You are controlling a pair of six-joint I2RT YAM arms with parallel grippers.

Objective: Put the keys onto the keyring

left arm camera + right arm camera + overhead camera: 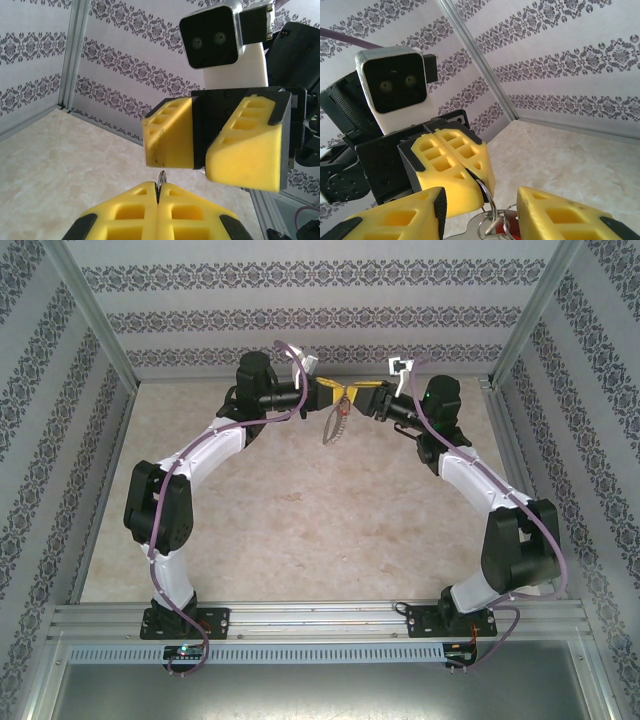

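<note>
Patterned walls (300, 290) — left pincer (158, 194) pinches keyring (161, 178) midair

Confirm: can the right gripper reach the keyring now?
Probably yes. The left gripper pinches the keyring, which hangs between the open fingers of the right gripper; nothing visibly blocks it.

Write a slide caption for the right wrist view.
Left gripper shut on the keyring, red-headed key hanging below, inside the open right gripper.

Left gripper (158, 192) pinched on keyring (161, 178) (just a sliver showing), right gripper (200, 152) opposite, jaws apart
</note>
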